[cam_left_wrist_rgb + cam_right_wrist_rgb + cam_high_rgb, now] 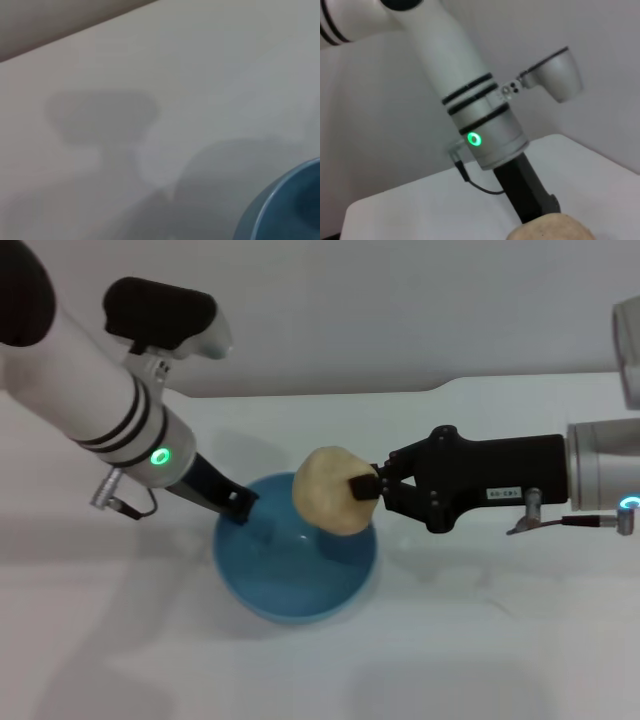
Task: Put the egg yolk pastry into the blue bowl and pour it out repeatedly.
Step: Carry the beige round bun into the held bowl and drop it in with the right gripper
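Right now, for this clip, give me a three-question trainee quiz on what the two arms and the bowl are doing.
1. True or false: the egg yolk pastry is lying on the table beside the blue bowl.
2. Which gripper holds the pastry? A) left gripper B) right gripper C) neither
3. Fill in: the left gripper is at the bowl's ____.

Key
1. False: it is held in the air over the bowl's right side.
2. B: the right gripper's fingers are closed on the pastry.
3. Rim, on the bowl's far left edge, with one finger reaching inside.
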Controlling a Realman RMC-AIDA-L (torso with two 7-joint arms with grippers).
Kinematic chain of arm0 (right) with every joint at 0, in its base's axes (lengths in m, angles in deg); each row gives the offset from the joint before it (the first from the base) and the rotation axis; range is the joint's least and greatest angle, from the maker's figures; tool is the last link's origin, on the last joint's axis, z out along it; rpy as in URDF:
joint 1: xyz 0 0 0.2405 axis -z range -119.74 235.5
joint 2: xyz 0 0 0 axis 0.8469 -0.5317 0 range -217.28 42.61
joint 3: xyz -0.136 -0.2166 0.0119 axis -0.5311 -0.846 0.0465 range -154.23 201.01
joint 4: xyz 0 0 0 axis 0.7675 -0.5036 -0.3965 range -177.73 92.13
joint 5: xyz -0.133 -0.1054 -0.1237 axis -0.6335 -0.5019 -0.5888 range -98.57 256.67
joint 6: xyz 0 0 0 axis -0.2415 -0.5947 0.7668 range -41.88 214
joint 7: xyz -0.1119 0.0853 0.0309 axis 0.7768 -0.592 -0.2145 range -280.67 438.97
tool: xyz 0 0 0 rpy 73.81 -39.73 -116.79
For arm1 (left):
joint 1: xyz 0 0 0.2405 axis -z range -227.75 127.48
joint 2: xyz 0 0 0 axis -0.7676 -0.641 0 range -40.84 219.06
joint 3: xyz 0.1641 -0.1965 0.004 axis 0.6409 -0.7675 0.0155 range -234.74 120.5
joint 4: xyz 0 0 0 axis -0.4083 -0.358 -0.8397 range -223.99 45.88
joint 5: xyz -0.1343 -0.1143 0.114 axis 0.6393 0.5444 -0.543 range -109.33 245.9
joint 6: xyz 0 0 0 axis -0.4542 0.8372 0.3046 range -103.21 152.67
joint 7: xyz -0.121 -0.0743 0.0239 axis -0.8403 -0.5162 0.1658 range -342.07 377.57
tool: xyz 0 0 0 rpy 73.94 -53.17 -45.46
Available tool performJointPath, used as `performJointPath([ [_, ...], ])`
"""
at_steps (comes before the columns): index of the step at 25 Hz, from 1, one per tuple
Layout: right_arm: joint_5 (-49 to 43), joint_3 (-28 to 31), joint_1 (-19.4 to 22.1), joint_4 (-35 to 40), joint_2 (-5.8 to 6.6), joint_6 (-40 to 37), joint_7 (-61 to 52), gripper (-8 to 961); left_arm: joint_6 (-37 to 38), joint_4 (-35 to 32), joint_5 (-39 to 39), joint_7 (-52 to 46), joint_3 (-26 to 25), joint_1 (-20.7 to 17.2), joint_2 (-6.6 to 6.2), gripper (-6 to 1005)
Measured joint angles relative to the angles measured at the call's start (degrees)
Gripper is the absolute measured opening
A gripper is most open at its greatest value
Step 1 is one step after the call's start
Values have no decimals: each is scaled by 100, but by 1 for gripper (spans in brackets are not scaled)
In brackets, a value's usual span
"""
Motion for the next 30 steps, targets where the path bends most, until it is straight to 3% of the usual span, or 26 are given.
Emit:
performJointPath([
  [12, -127, 48, 11, -574, 33, 623, -278, 1, -67, 111, 507, -42, 12, 27, -30, 17],
  [18, -130, 17, -146, -730, 36, 696, -351, 164, -25, 274, 941, 101, 71, 41, -29, 18],
  [22, -132, 23, -212, -718, 37, 686, -432, 214, -20, 278, 1000, 151, 92, 56, -21, 18],
  [26, -108, 166, 29, -330, 37, 668, -496, 264, 178, 296, 960, 222, 138, -69, -31, 18],
  [30, -35, 787, 414, 57, 10, 707, -498, 303, 670, 441, 933, 317, 298, -312, -41, 18],
])
